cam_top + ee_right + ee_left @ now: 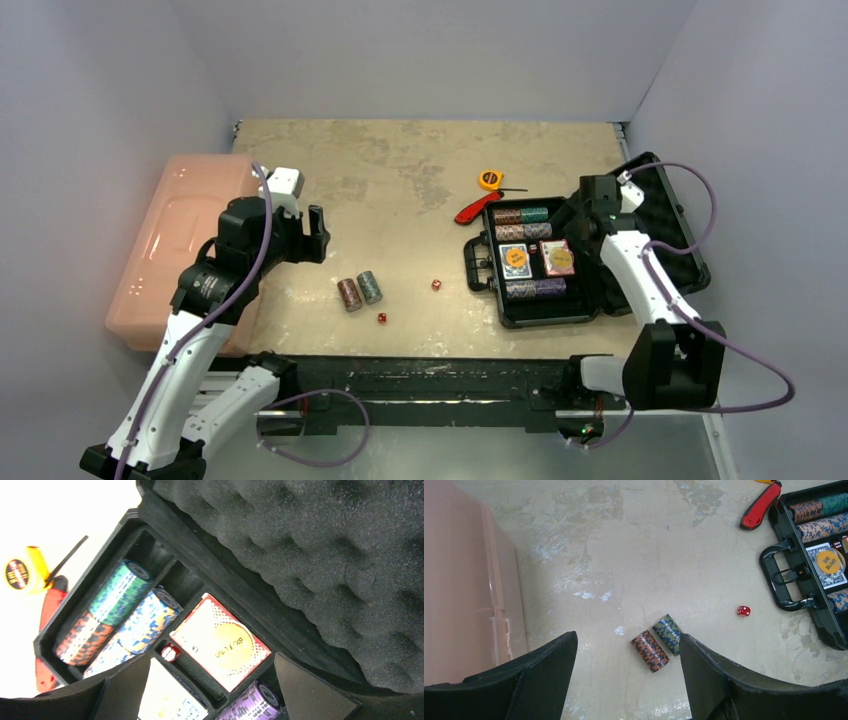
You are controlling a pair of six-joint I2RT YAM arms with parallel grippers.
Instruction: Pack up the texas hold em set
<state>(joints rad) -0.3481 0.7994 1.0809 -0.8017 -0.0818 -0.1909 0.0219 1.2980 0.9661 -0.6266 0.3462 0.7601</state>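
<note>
On tabletop (400,170), chip rolls (656,642) lying loose (hard, round, likely rolling); pinching flat ends seeming safest. Left end effector (626,639), right end effector (212,656) both hanging open.

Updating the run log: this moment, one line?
left tool open near loose chip rolls | right tool open over case | dice loose

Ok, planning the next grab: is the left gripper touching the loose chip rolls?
Apart. The top view shows bare table between the left gripper and the chip rolls; the left wrist view shows them beyond its open fingers.
</note>
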